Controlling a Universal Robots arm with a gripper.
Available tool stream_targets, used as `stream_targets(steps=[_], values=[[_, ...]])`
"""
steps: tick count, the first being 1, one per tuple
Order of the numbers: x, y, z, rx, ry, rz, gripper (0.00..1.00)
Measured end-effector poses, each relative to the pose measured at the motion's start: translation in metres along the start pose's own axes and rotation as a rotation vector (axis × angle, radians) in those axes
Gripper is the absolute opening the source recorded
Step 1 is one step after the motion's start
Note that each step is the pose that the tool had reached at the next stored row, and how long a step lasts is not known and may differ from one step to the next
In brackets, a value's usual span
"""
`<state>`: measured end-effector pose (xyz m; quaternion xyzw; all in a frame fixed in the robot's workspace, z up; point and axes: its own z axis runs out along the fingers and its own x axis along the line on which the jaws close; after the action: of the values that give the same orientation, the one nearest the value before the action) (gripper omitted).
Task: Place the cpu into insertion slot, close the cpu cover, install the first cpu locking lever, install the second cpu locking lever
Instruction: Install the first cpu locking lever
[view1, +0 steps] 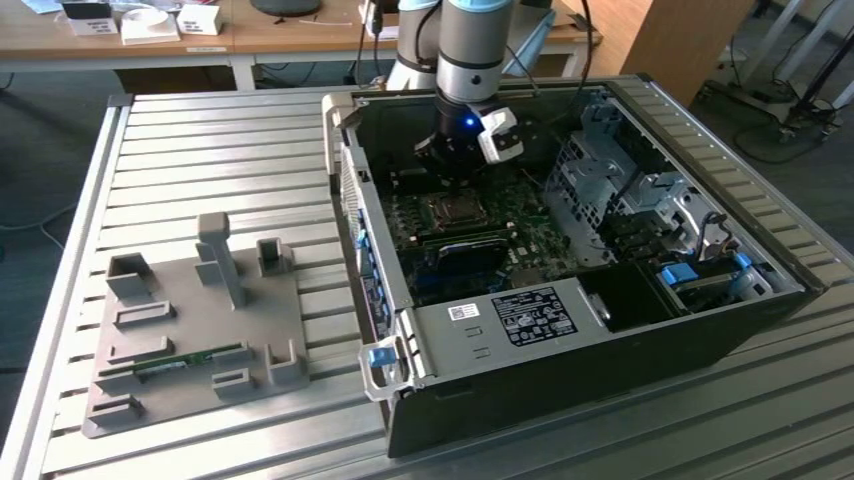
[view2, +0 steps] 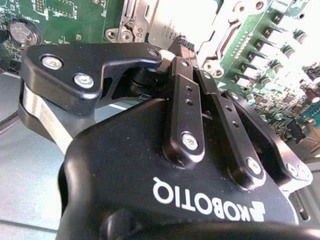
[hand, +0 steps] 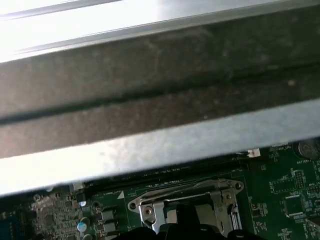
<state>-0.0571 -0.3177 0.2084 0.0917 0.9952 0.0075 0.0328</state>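
The open computer case (view1: 561, 250) is lying on a slatted metal table (view1: 200, 150), with the green circuit board (view1: 461, 240) inside it. The gripper (view1: 447, 160) is hanging over the board, just above the insertion slot (view1: 450, 208). In the second wrist view its fingers (view2: 182, 82) are lying pressed together, closed, tips touching the cpu cover (view2: 165, 22). A grey parts tray (view1: 187, 320) is sitting well apart.

Looks like a robotics lab or electronics workshop: slatted metal bench (view1: 200, 160) across the exterior view, open computer case (view1: 561, 260) at centre right, grey parts fixture (view1: 200, 330) at lower left, wooden desk (view1: 267, 35) along the top, cables (view1: 787, 120) at upper right.
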Motion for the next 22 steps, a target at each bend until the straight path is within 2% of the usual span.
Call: stream_targets(steps=[4, 7, 13, 19, 22], values=[[-0.0009, -0.0031, -0.0001, 0.0112, -0.0018, -0.005, 0.11], [-0.0017, -0.0074, -0.0001, 0.0149, -0.0025, -0.005, 0.11], [-0.0071, -0.0077, 0.0003, 0.0150, -0.0027, -0.007, 0.11], [-0.0072, -0.0076, 0.0003, 0.0105, -0.0017, -0.078, 0.11], [-0.0072, -0.0076, 0.0001, 0.0101, -0.0016, -0.083, 0.11]])
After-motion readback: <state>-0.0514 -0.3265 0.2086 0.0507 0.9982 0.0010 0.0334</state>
